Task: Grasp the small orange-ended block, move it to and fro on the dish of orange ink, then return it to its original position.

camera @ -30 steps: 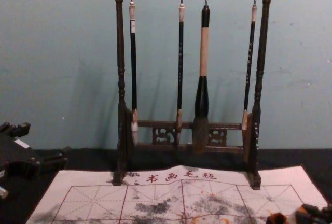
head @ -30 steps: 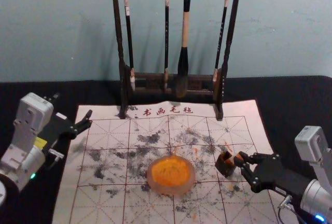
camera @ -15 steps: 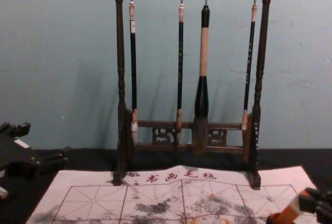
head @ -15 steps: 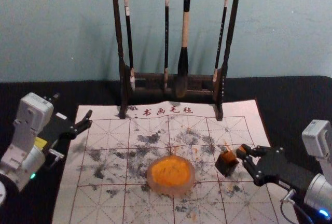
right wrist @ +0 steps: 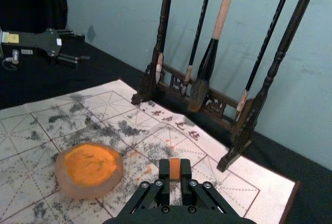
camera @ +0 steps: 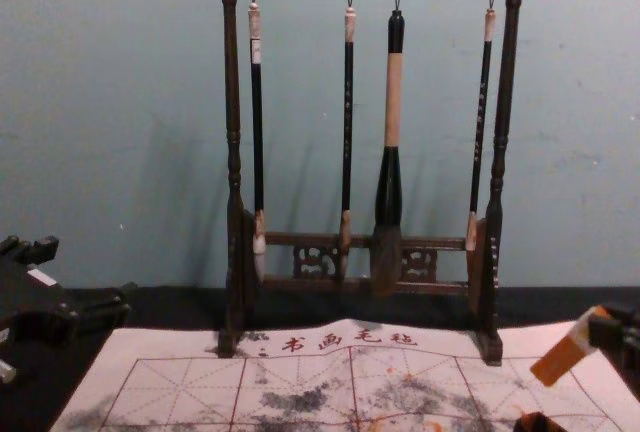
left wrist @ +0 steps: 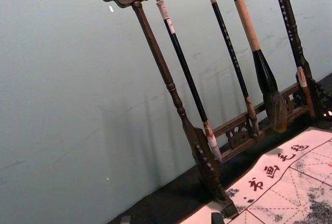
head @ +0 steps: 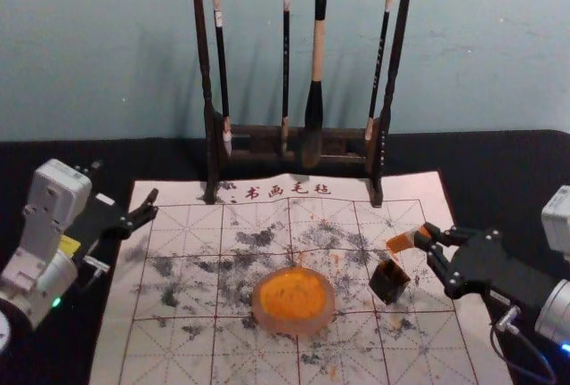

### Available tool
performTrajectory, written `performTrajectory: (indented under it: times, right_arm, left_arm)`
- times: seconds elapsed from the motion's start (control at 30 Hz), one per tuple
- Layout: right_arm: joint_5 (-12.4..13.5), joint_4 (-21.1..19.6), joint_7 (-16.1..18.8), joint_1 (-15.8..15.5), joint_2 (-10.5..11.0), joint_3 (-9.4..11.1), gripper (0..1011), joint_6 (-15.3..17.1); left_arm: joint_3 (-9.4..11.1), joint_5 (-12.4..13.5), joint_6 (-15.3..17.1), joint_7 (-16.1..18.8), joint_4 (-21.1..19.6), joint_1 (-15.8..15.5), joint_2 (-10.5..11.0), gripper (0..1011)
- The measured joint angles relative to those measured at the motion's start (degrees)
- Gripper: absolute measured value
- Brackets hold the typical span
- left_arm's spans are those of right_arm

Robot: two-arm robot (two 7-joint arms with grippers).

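Observation:
The orange-ended block is held tilted in my right gripper, above and behind a small dark open box. In the chest view the block shows its long orange end pointing down and left, clear of the box. The right wrist view has the block pinched between the fingertips of my right gripper. The dish of orange ink rests on the mat, left of the box. My left gripper is parked at the far left, its fingers spread apart.
A dark wooden rack with several hanging brushes stands at the mat's back edge. The white gridded mat, stained with ink, lies on the black table. The right arm comes in from the right edge.
My right gripper has lifted the block up out of the dark box and moved slightly back and to the right, so more orange is visible. The left arm has stayed still.

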Motion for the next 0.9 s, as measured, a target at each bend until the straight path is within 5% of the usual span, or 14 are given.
performTrajectory:
  times: [0.33, 0.9]
  right_arm:
    - [-0.1, 0.7, 1.6, 2.6, -0.4, -1.3, 87, 0.4]
    - [-1.1, 5.9, 8.5, 11.8, -2.0, -10.2, 88, 1.9]
  left_arm:
    - [0.0, 0.0, 0.0, 0.0, 0.0, 0.0, 0.0, 1002]
    - [0.0, 0.0, 0.0, 0.0, 0.0, 0.0, 0.0, 1001]
